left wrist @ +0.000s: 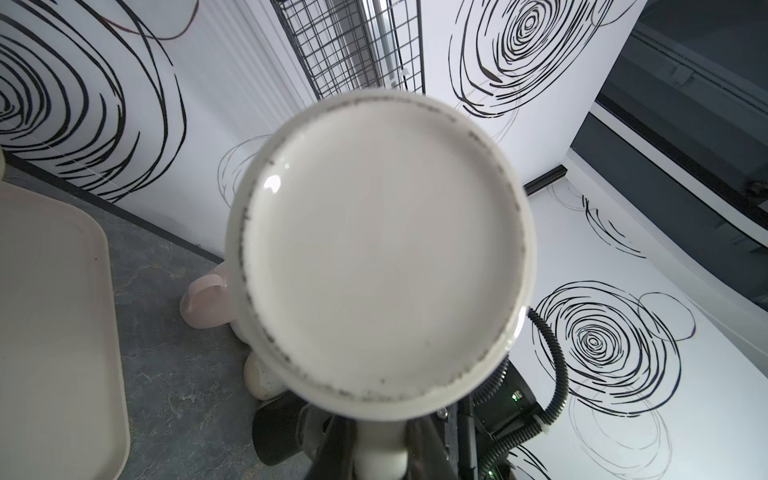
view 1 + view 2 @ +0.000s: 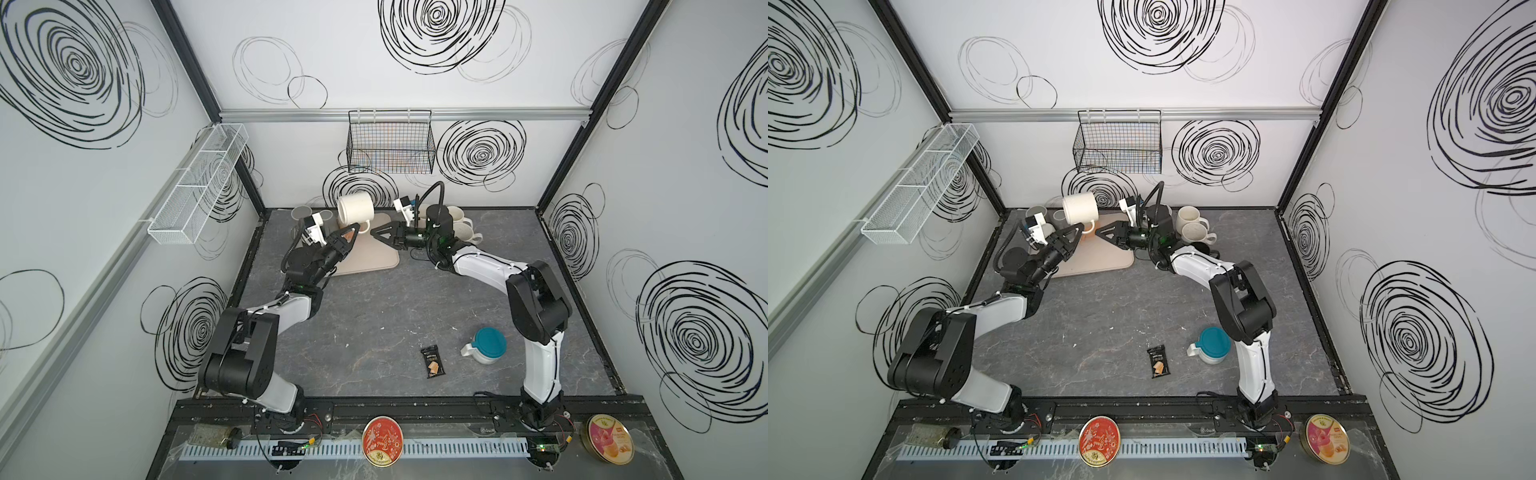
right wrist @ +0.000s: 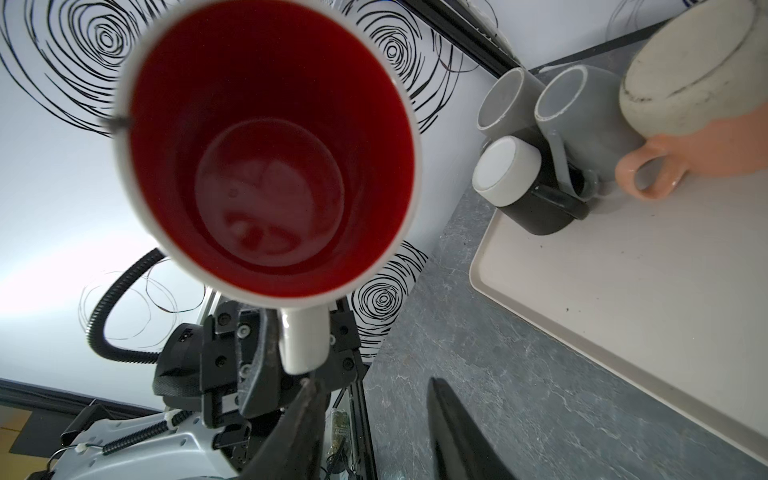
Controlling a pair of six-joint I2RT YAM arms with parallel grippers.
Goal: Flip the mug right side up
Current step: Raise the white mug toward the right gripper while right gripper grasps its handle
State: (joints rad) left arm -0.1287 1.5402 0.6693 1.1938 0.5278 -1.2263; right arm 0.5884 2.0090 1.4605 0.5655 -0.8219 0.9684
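A white mug [image 2: 356, 210] [image 2: 1080, 206] hangs on its side in the air over the back of the beige tray [image 2: 374, 257] [image 2: 1100, 262]. My left gripper [image 2: 354, 230] [image 2: 1079, 230] [image 1: 380, 453] is shut on its handle. In the left wrist view the mug's flat base [image 1: 382, 249] faces the camera. In the right wrist view its red inside [image 3: 270, 166] faces the camera, mouth toward the right arm. My right gripper [image 2: 376, 232] [image 2: 1100, 231] [image 3: 370, 382] stands open just beside the handle, with nothing between its jaws.
Grey, black and peach mugs [image 3: 582, 112] stand at the tray's [image 3: 623, 270] far end; more cream mugs [image 2: 461, 220] behind the right arm. A teal-lidded jug [image 2: 486, 345] and a dark snack packet [image 2: 432, 361] lie near the front. A black wire basket [image 2: 390, 141] hangs on the back wall.
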